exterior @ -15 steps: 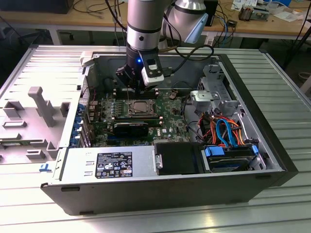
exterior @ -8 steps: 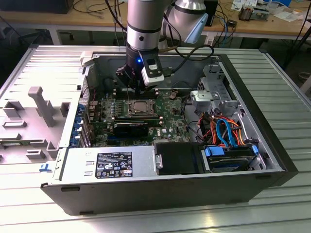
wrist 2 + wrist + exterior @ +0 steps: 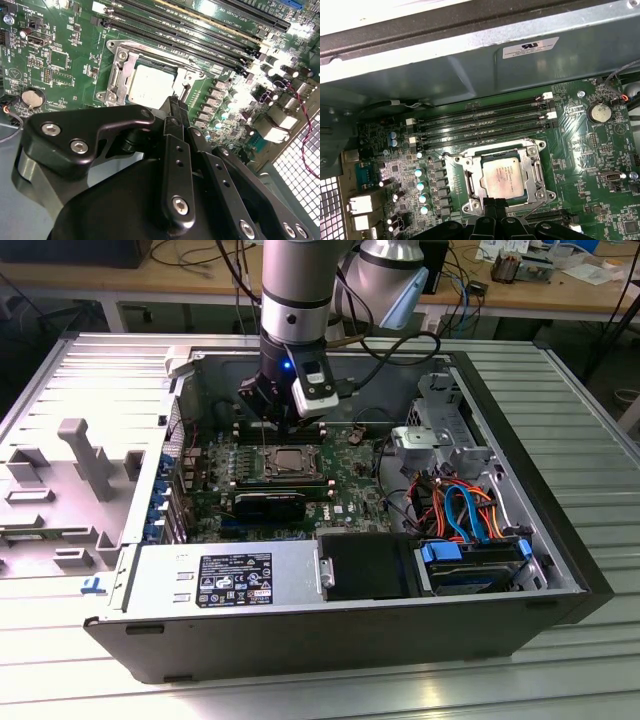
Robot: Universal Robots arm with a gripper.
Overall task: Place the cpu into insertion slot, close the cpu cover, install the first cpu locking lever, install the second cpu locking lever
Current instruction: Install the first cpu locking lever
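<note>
The cpu (image 3: 504, 177), a dull silver square, lies in the insertion slot (image 3: 543, 195) on the green board. The cpu cover (image 3: 470, 172), a silver frame with a square window, lies flat over it; both also show in the second wrist view, the cpu (image 3: 150, 85) inside the cover (image 3: 119, 75). My gripper (image 3: 489, 204) hovers just beside the socket's edge with its black fingers (image 3: 172, 130) pressed together and nothing between them. In the exterior view the gripper (image 3: 268, 425) hangs inside the open computer case, just behind the cpu (image 3: 291, 459).
Long memory slots (image 3: 480, 120) run beside the socket, toward the grey case wall (image 3: 470, 65). A coin cell (image 3: 599, 112) sits on the board. A black card (image 3: 270, 505), the power supply (image 3: 220, 575) and a drive bay with coloured cables (image 3: 470, 510) fill the case's near side.
</note>
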